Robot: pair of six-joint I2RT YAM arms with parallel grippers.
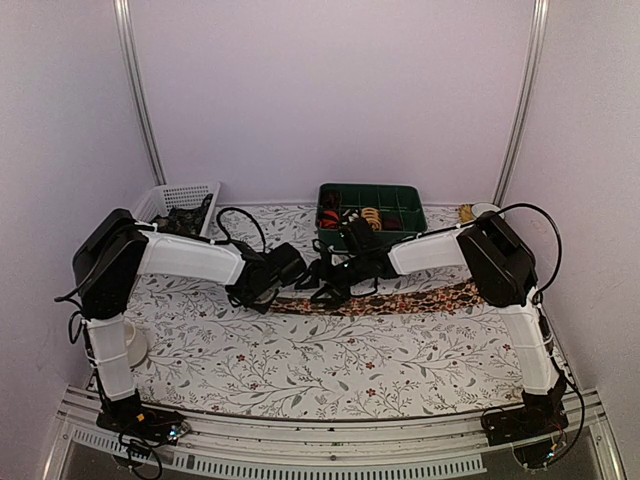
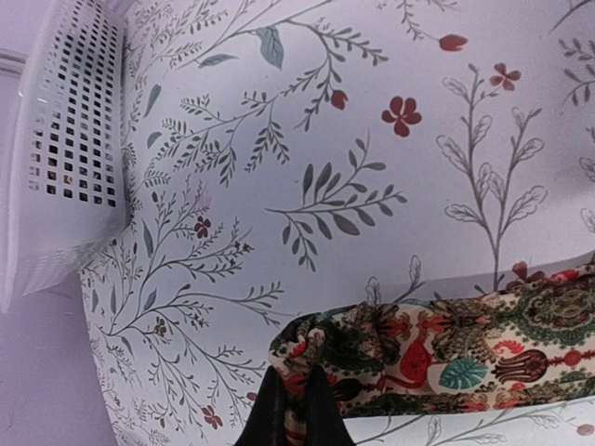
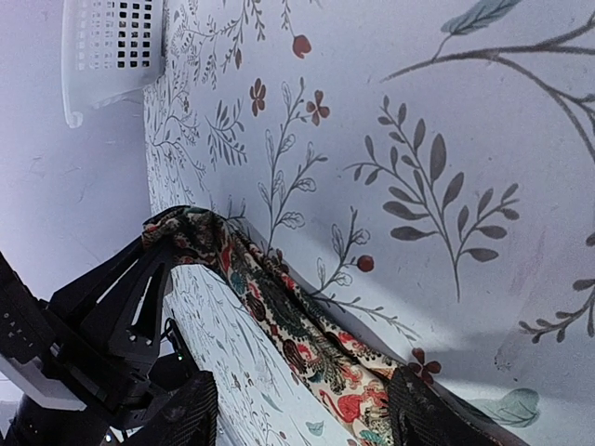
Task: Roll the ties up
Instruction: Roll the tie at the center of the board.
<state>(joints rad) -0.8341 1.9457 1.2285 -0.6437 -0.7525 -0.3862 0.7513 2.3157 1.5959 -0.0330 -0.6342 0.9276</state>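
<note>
The dark floral tie (image 1: 420,298) lies across the middle of the flower-printed tablecloth (image 1: 300,370), running from the right arm's side leftward to where both grippers meet. The left gripper (image 2: 296,386) is clamped tight on the tie's bunched left end, which is raised off the cloth. The right gripper (image 3: 302,409), just right of it, has its 2 fingers (image 3: 186,418) spread on either side of the strip without pinching it. At the far edge sit a green tray (image 1: 405,195) holding rolled ties (image 1: 372,216) and, far left, a white basket (image 1: 185,190).
</note>
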